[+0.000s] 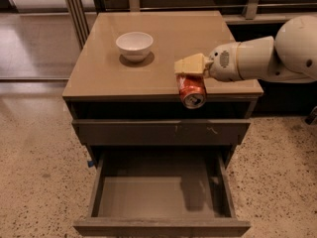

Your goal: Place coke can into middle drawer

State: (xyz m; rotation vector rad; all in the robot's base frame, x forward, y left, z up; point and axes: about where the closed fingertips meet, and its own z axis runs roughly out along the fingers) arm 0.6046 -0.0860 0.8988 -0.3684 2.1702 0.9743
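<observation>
My gripper (190,69) is shut on the coke can (191,91), a red-orange can with a silver end facing the camera. It holds the can in the air at the front edge of the cabinet top, tilted, above the open middle drawer (161,197). The drawer is pulled out wide, with a flat taupe floor and nothing in it. The can's shadow falls on the drawer floor at the right. My white arm reaches in from the right.
A white bowl (134,45) stands on the cabinet top (99,78) at the back left. The shut upper drawer front (161,132) has small white scratches. Speckled floor lies on both sides; a dark shelf stands behind.
</observation>
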